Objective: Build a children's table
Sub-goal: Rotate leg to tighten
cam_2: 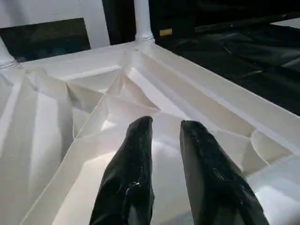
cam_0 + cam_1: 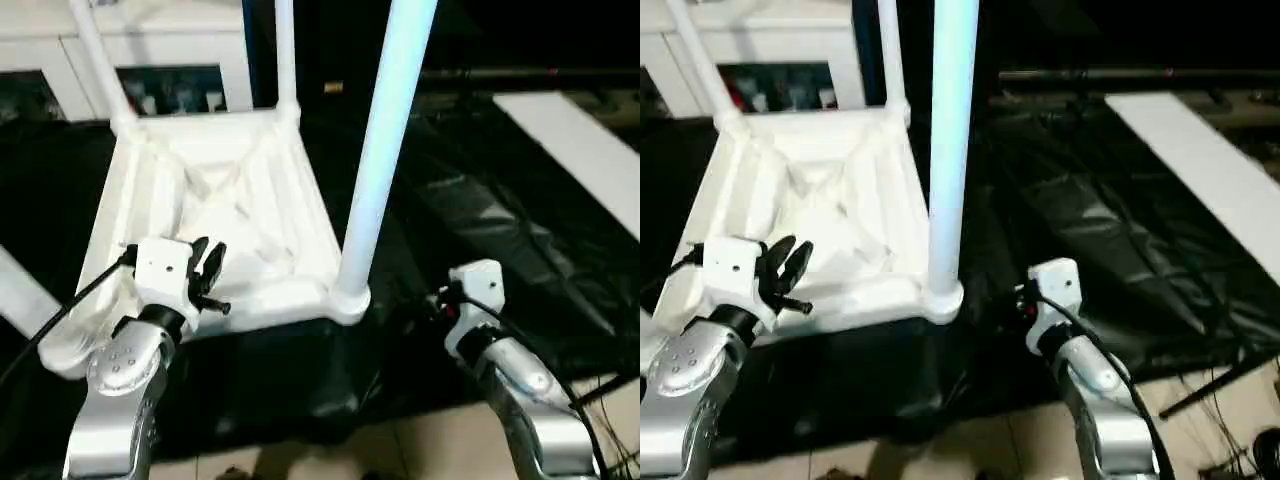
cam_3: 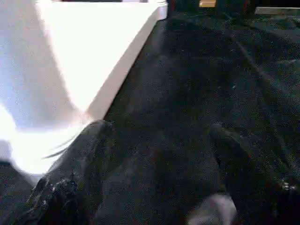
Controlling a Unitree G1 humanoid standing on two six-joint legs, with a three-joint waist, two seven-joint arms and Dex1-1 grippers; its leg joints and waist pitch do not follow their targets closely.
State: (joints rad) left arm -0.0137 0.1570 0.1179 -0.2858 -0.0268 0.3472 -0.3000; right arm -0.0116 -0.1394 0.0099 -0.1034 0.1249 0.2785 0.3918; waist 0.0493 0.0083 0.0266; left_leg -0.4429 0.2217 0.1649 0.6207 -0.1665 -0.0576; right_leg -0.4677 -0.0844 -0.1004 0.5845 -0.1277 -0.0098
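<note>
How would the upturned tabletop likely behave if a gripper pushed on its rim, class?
The tabletop looks like thin ribbed plastic, so probably light yet fairly stiff. It lies on black sheeting, so it may slide. With tall legs standing in its corner sockets, it might rock.

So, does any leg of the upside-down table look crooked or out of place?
No: the far-left leg stands upright in its corner socket, and the near-right leg and far-right leg stand nearly straight on the tabletop.

The white tabletop [image 2: 230,210] lies upside down, ribbed underside up, just beyond the left claw [image 2: 205,275]. Four legs [image 2: 385,140] stand upright in corner sockets, the near-right one between both claws.
</note>
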